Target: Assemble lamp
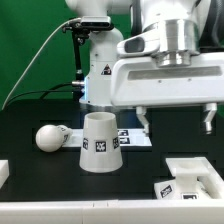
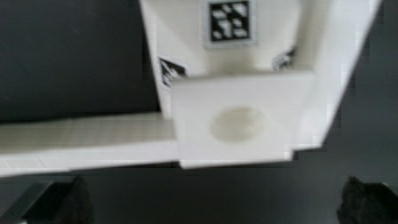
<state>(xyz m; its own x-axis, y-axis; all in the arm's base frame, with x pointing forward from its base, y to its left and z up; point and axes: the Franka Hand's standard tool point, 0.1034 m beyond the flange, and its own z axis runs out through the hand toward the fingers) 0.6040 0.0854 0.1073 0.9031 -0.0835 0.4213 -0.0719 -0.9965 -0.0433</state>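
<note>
Assembly status: no parts are joined yet. Base block (image 1: 193,181) sits on the table at the exterior view's lower right. The wrist view shows its round socket (image 2: 240,124) facing up and empty. Bulb (image 1: 48,137) lies on its side at the exterior view's left, well apart from the base block. Shade (image 1: 100,141) stands wide end down between the two, just beside the bulb and in front of the marker board (image 1: 137,137).

Gripper (image 1: 176,122) hangs above the base block, fingers spread wide with nothing between them. The dark fingertips (image 2: 43,200) show at the edges of the wrist view, clear of the block.

Remaining work, judged from this layout: position the base block, seat the bulb in the socket, then fit the shade over it. All joining steps are outstanding.
</note>
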